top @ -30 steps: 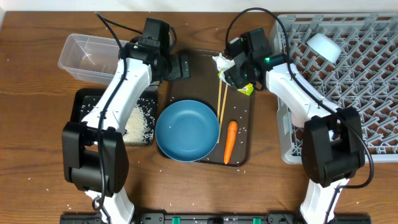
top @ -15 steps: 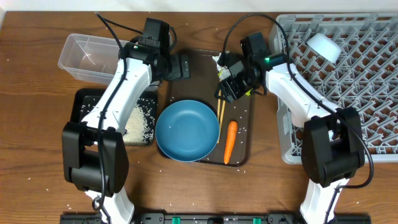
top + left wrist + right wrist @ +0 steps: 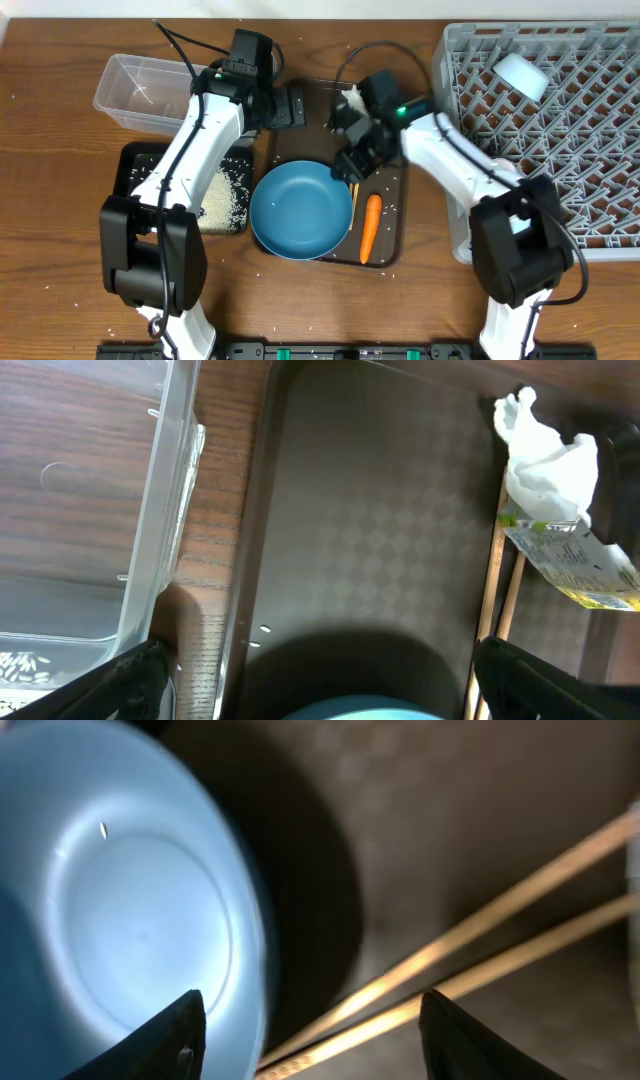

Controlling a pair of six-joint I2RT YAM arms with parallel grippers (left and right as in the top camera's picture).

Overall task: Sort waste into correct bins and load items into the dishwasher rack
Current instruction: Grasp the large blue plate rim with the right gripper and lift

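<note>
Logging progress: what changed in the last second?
The right gripper swung left and toward the robot, away from the crumpled white tissue, to hover open over the thin wooden chopsticks beside the large blue round dish. Nothing grasped. The left gripper, dish and orange carrot stayed put.

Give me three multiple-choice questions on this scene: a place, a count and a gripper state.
1. Where does the orange carrot lie?
A) on the brown tray, beside the blue dish
B) inside the blue dish
C) under the blue dish
2. How many chopsticks show in the right wrist view?
A) one
B) two
C) four
3. The right gripper is:
A) open
B) shut on the carrot
C) shut on a chopstick
Answers: A, it lies right of the dish; B, two run side by side; A, its fingers stand apart, empty.
</note>
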